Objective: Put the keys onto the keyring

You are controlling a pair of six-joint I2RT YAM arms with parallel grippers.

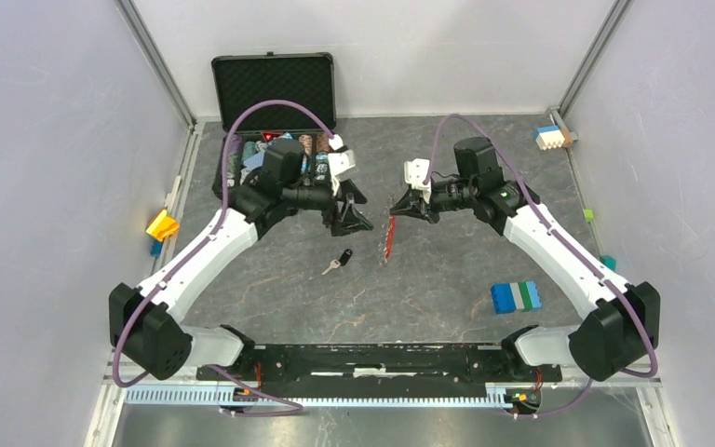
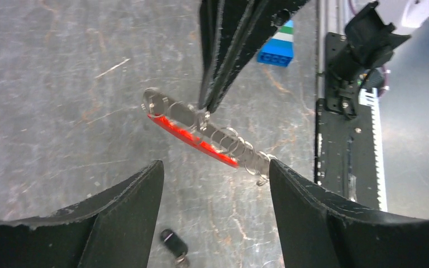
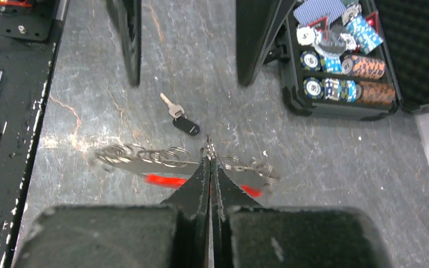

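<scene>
The keyring is a silvery chain of rings with a flat red tag; it also shows in the top view at mid-table. My right gripper is shut on the chain near its middle and looks to hold it well above the table, a little blurred. The right gripper also shows in the top view, and its closed fingers show in the left wrist view. The key, with a black head and silver blade, lies on the table. My left gripper is open and empty, just left of the keyring.
An open black case of poker chips stands at the back left. Blue, green and white bricks lie at the right front. A yellow block sits by the left wall and a white-blue block at the back right.
</scene>
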